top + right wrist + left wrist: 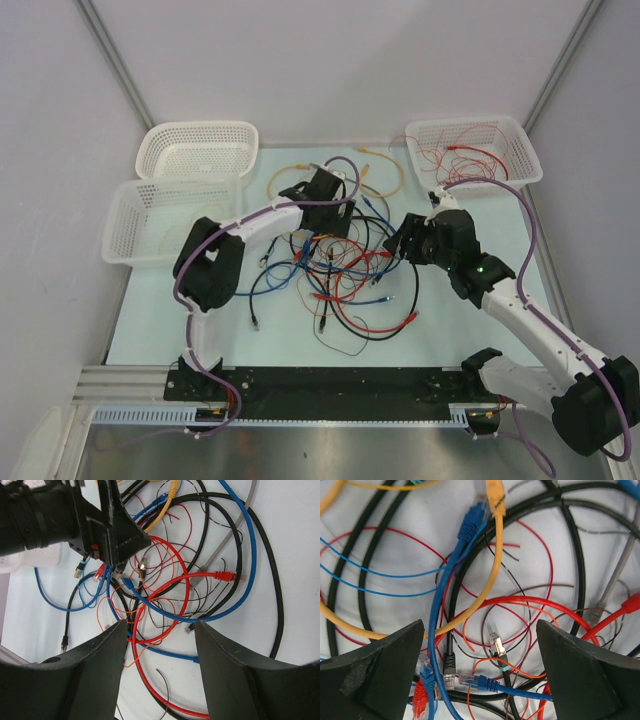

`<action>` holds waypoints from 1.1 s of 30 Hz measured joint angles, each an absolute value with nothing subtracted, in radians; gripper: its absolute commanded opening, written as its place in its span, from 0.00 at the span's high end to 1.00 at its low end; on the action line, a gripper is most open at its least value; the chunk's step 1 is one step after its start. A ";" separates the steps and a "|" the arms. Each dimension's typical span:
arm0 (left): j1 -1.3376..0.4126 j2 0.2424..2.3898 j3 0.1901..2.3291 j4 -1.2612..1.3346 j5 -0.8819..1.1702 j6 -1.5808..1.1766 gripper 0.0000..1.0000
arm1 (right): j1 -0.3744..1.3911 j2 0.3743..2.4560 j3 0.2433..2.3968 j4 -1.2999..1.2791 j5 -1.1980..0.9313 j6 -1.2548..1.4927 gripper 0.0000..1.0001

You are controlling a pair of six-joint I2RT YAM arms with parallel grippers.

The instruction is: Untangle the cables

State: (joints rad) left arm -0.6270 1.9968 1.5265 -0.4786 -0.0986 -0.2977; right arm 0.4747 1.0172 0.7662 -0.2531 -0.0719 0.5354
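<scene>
Most of the job remains. Only a little is sorted: a bunch of thin red wires [465, 150] lies in the right basket [527, 165], and a yellow cable [388, 178] loops at the far edge of the worktop [150, 330], largely clear of the rest. You see the cables [340, 285] heaped mid-worktop between the two arms, with black, blue, red and orange strands crossing over and under one another and plugs buried among them.

Left pincer [479, 635]: fingers spread wide just above the heap, nothing clamped. Right pincer [161, 627]: fingers apart, holding nothing, aimed at the heap's right side.

Two white baskets [160, 160] stand at far left; both are empty.

Obstacles: both pincers crowd over one knot, and the left arm [250, 225] hides strands from above.
</scene>
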 measured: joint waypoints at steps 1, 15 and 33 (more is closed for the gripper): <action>-0.633 2.003 1.521 -0.480 -0.099 -0.294 0.02 | 0.474 1.017 0.766 -0.254 -0.070 0.533 0.39; -0.645 2.126 1.551 -0.492 -0.128 -0.252 0.94 | 0.457 0.983 0.766 -0.268 -0.069 0.530 0.39; -0.631 1.482 1.301 -0.391 0.116 -0.327 1.00 | 0.449 0.878 0.767 -0.281 -0.096 0.556 0.39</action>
